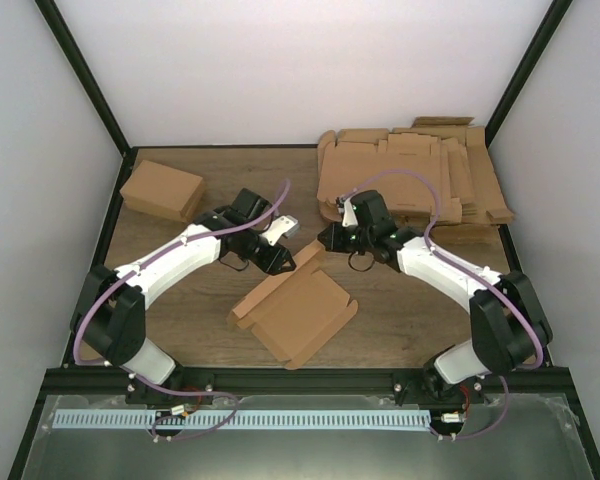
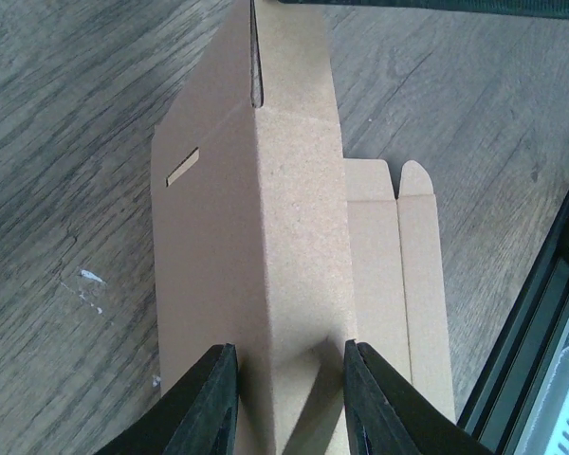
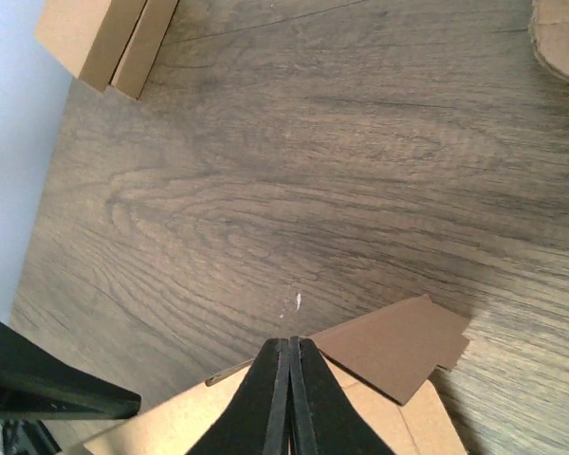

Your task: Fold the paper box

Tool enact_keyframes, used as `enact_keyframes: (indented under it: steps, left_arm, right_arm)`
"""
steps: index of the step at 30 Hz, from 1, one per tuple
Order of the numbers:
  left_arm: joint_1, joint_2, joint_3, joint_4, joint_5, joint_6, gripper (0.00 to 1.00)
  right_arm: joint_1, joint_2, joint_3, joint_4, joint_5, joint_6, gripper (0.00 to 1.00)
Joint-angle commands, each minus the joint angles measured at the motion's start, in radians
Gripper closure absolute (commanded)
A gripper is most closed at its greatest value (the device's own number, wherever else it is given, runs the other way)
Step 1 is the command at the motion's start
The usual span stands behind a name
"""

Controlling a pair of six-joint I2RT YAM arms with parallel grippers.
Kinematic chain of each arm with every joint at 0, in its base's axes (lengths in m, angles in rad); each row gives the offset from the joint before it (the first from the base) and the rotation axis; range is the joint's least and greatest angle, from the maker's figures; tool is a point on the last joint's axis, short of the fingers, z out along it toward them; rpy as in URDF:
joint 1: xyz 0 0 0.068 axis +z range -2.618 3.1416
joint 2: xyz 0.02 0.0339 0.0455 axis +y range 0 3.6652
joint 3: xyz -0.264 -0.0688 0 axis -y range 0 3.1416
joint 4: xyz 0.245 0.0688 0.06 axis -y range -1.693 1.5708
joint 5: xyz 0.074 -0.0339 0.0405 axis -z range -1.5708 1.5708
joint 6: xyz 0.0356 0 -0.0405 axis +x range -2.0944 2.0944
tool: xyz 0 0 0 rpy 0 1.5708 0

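Two of my arms meet over the paper box, which lies mid-table with one side wall raised and its other panels flat; I judge most of the folding is left.

From my left wrist, the left gripper stands partly open, straddling that raised wall; I cannot tell whether it presses.

From my right wrist, the right gripper is closed tight over the box's edge, with no card visible between the fingers.
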Motion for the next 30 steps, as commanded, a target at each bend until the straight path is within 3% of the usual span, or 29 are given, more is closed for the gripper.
enact_keyframes:
  steps: [1,12,17,30]
  left_arm:
    - [0.006,0.012,-0.024,-0.026,0.0,0.007,0.66]
    - [0.014,0.022,-0.035,-0.009,0.006,-0.004,0.66]
    - [0.019,0.016,-0.035,-0.005,0.02,-0.002,0.61]
    - [0.029,0.014,-0.046,0.006,0.099,0.008,0.65]
  right_arm:
    - [-0.003,0.038,0.047,-0.071,0.012,-0.037,0.99]
    - [-0.002,0.038,-0.033,-0.047,-0.069,-0.006,0.99]
    - [-0.002,-0.004,-0.045,-0.065,-0.065,-0.027,0.99]
    - [-0.002,0.066,-0.024,-0.086,-0.076,-0.061,0.99]
